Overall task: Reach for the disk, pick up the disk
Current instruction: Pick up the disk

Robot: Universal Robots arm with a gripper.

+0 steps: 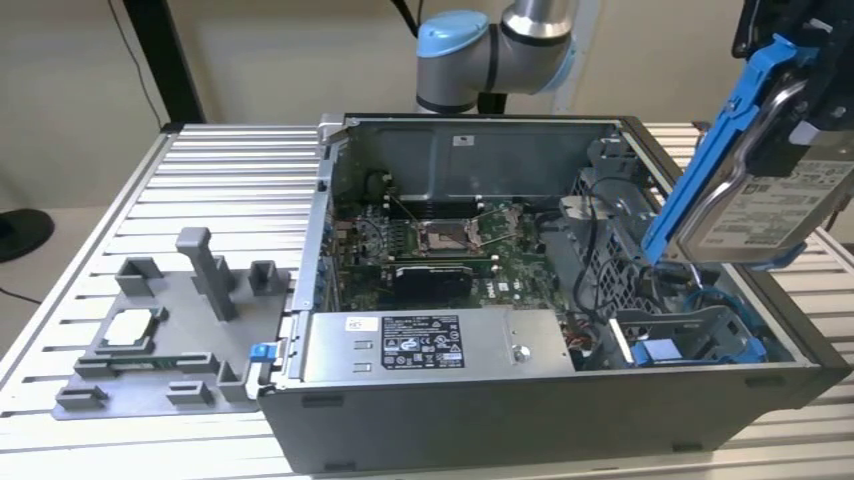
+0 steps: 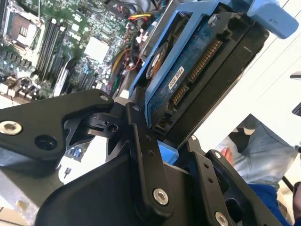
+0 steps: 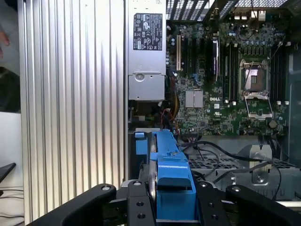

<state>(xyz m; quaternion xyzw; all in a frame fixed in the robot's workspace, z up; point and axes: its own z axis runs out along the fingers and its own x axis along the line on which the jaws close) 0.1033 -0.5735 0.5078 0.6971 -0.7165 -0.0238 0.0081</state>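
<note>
- The disk (image 1: 774, 205), a silver-grey hard drive with a white label in a blue bracket (image 1: 714, 150), is held tilted in the air at the exterior view's right, lifted clear of the open computer case (image 1: 534, 420).
- In the second wrist view the disk (image 2: 197, 70) is seen from its circuit-board side, clamped at its lower end between the black fingers (image 2: 141, 155) of the gripper (image 2: 169, 150).
- In the first wrist view the disk's blue bracket (image 3: 171, 179) is gripped between the two fingers of the gripper (image 3: 170, 207), which is closed on it from both sides.
- Below the gripper, an empty blue drive bay (image 1: 681, 345) is seen in the case's corner.
- Beyond the gripper, the green motherboard (image 3: 225, 80) with its silver CPU socket (image 3: 256, 80) is laid open inside the case.
- The grey power supply (image 1: 427, 345), with a black-and-white label, is set along the case's near wall, further from the gripper than the bay.
- The case is set on a ribbed metal table (image 1: 227, 190).
- Well apart from the gripper, on the far side of the case, a grey fixture tray (image 1: 174, 330) is placed on the table, with a small square silver chip (image 1: 131, 325) resting in it.
- The arm's blue-capped joint (image 1: 461, 55) is seen behind the case.
</note>
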